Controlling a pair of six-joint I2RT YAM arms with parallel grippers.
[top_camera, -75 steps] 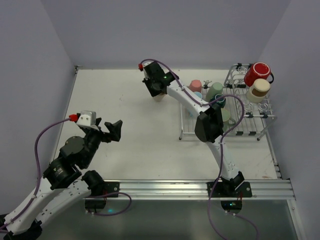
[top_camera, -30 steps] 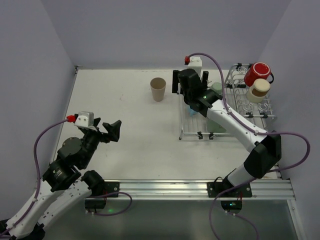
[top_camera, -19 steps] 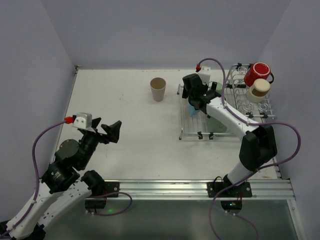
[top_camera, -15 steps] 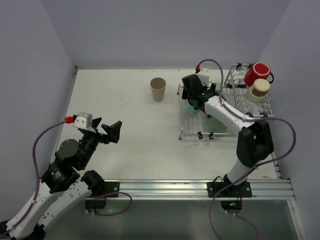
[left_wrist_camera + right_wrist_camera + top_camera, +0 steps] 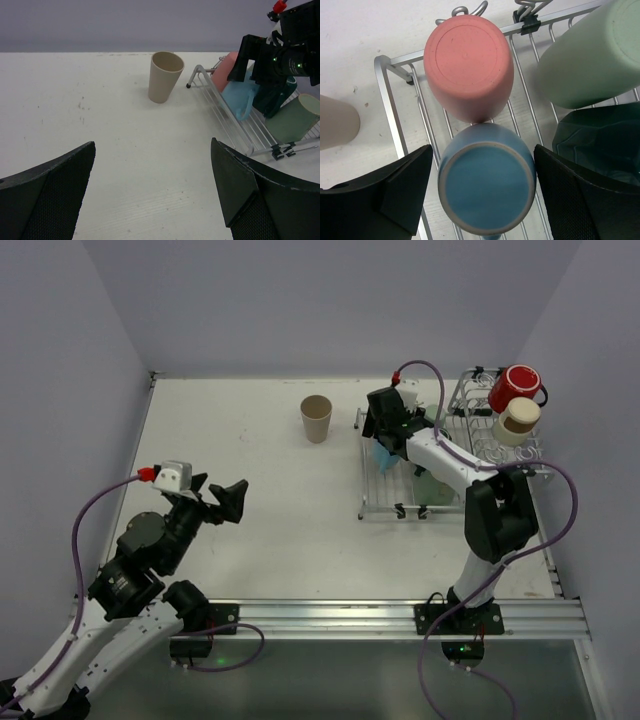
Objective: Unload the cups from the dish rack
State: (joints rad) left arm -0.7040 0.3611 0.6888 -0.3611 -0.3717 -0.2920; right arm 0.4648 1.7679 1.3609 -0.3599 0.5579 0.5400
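White tabletop [image 5: 250,440] between pale lilac walls, seen from above. Your right gripper [image 5: 483,150] points down into the dish rack [image 5: 385,490]. Its fingers are spread wide, one on each side of a light blue cup [image 5: 486,192] that lies tipped with its base toward the wrist camera. They sit very close to the cup's sides, but you cannot tell whether they press on it yet.

Just beyond the fingertips, a pink cup [image 5: 469,65] overlaps the blue one's far edge. A sage green cup [image 5: 592,60] lies beyond the right finger, and a dark teal cup [image 5: 600,140] is right beside that finger. A beige tumbler [image 5: 316,418] stands on the table, out past the left finger.

The blue cup looks rigid, smooth and probably light, so its rounded wall may slip. Grip across its widest part and lift clear of the pink cup.

The right arm stretches forward, elbow bent over the rack. Your left gripper [image 5: 152,145] is wide open and empty, its arm folded near its base.
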